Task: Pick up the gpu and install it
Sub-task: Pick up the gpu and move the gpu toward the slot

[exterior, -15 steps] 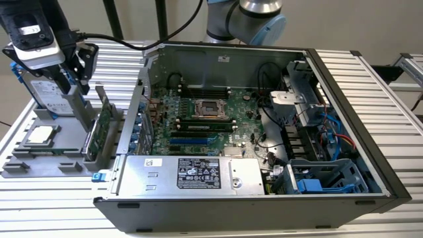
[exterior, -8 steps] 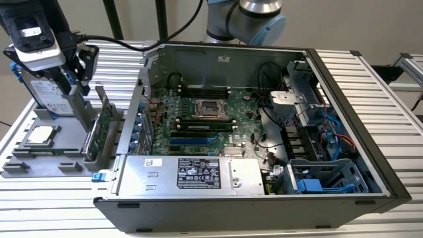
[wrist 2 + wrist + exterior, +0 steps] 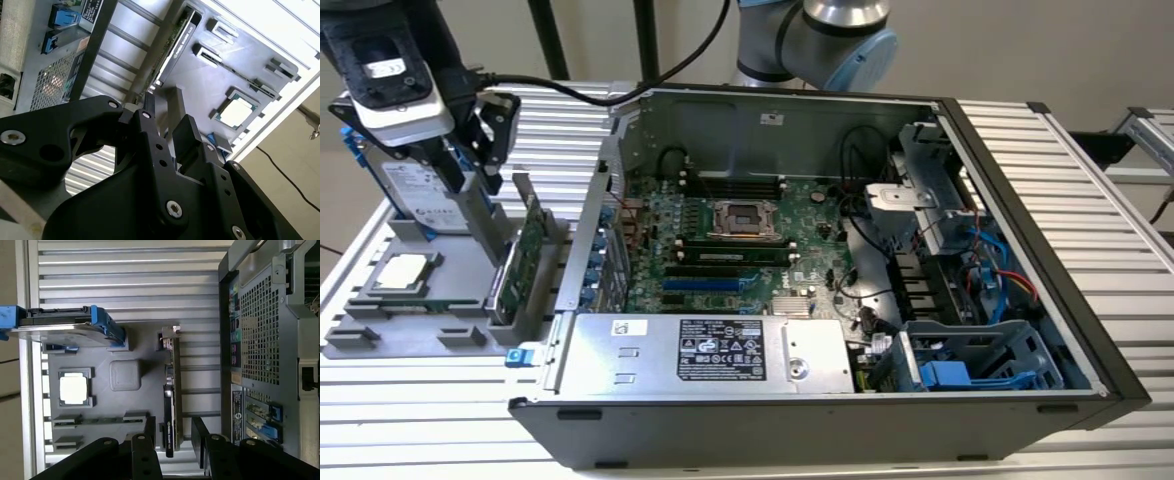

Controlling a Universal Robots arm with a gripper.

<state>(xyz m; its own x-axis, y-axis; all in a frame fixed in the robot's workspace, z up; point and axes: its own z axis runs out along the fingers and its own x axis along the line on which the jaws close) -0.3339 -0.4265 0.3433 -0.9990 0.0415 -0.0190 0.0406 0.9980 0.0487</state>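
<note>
My pincer [image 3: 174,421] hung wide open and empty above the gpu [image 3: 172,390], which stood on edge in its slot of the grey holder tray [image 3: 135,345], just beside the open computer case [image 3: 787,435]. In the first wrist view the jaws straddled the card's line, apart from both faces. A good grasp, I judged, meant staying centred, squaring to those faces and keeping clear of the hard drive [image 3: 65,327].
</note>
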